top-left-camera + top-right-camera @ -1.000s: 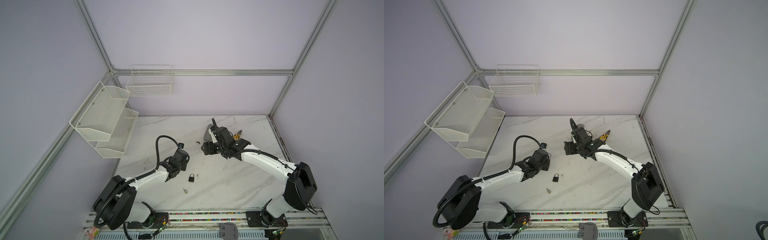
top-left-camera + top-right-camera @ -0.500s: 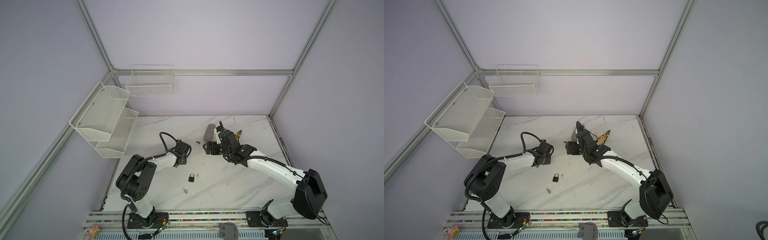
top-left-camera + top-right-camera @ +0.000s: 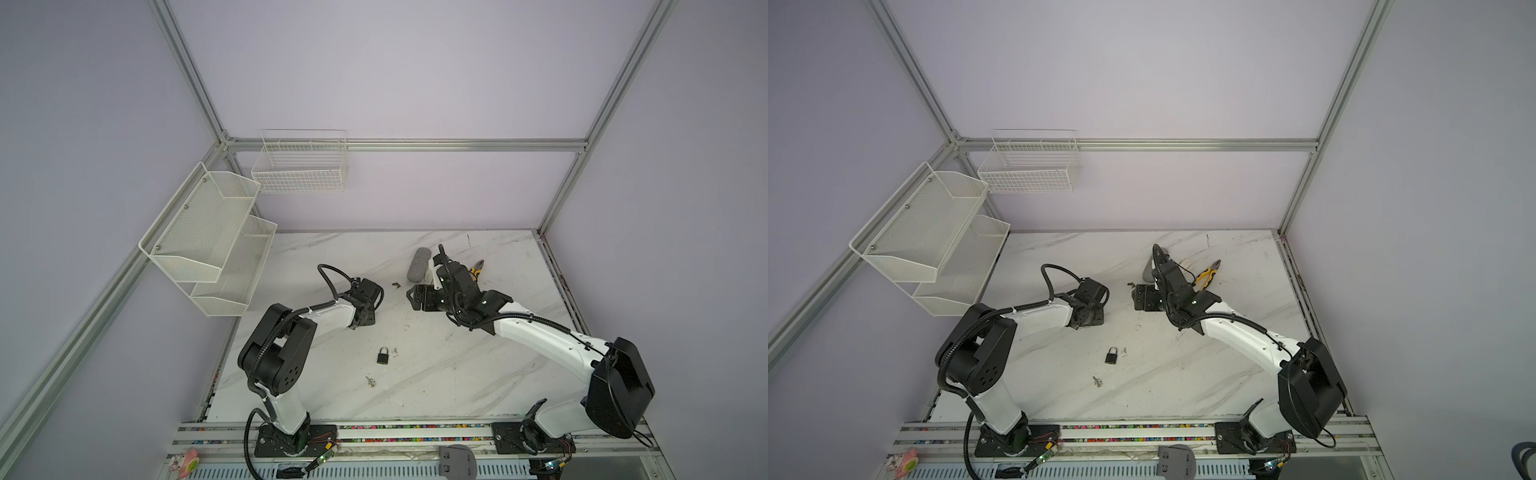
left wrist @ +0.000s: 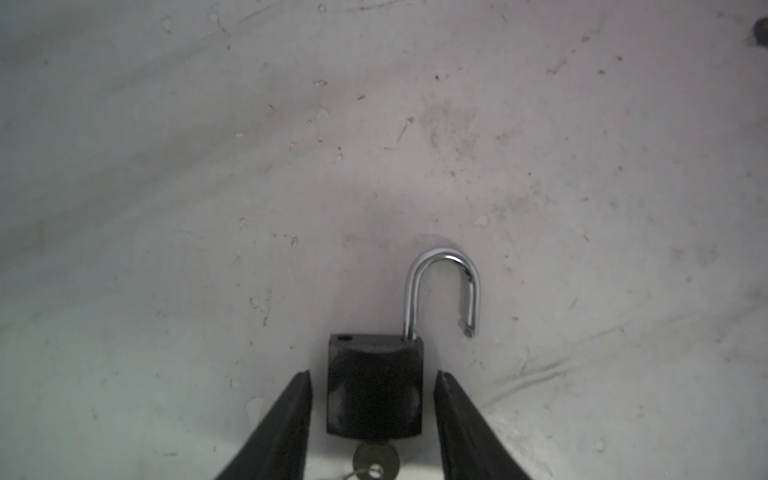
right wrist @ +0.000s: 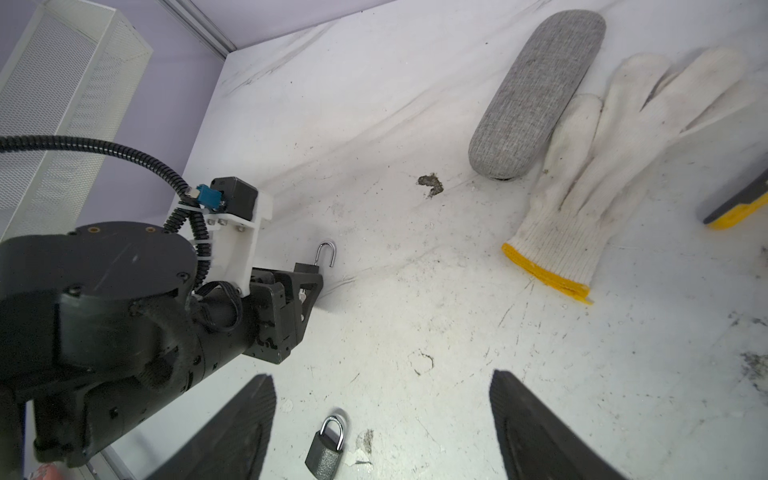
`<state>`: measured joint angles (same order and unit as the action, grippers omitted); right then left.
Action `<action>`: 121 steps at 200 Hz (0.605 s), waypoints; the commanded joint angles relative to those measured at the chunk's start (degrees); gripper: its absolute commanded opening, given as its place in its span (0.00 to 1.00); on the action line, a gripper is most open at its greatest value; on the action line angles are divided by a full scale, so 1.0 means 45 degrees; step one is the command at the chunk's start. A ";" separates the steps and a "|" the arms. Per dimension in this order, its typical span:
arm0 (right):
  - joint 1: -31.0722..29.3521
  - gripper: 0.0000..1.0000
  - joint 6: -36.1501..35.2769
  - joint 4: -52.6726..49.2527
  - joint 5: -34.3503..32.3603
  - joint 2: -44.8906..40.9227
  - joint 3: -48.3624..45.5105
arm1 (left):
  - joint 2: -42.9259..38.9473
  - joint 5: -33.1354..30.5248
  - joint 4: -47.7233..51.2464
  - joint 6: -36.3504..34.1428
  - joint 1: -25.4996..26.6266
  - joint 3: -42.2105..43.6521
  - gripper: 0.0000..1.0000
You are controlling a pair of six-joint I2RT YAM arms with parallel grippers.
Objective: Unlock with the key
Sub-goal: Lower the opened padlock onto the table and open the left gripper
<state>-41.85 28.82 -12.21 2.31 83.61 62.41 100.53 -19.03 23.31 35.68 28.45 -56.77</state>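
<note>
Padlock (image 4: 375,386), shackle (image 4: 440,266) swung open and key (image 4: 376,459) in its base, rests on the counter (image 4: 166,208) inside the left claw (image 4: 372,374), whose jaws stand parted and clear of it, while the right claw (image 5: 382,376) hovers spread wide to its right.

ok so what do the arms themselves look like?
Identical pair: left arm and right arm each have white link shells, black joint housings and a black corrugated cable conduit running to the wrist. The left gripper and right gripper are black, with flat tapered jaws. Left wrist: white camera bracket, blue connector.
</note>
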 commanded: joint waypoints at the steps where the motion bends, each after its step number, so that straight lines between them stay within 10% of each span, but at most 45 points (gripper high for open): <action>1: -0.0104 0.84 -0.0174 0.0076 0.0043 0.0235 -0.0073 | -0.0810 0.0224 0.0549 0.0376 -0.0099 -0.0780 0.65; 121: -0.3318 0.85 0.0237 -0.1210 -0.2002 0.0563 0.1042 | -0.8361 0.0909 0.2256 0.0494 -0.0674 0.1354 1.00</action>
<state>-53.21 28.29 -14.63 -1.78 84.99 64.69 68.88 -17.04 31.33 38.15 26.09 -55.29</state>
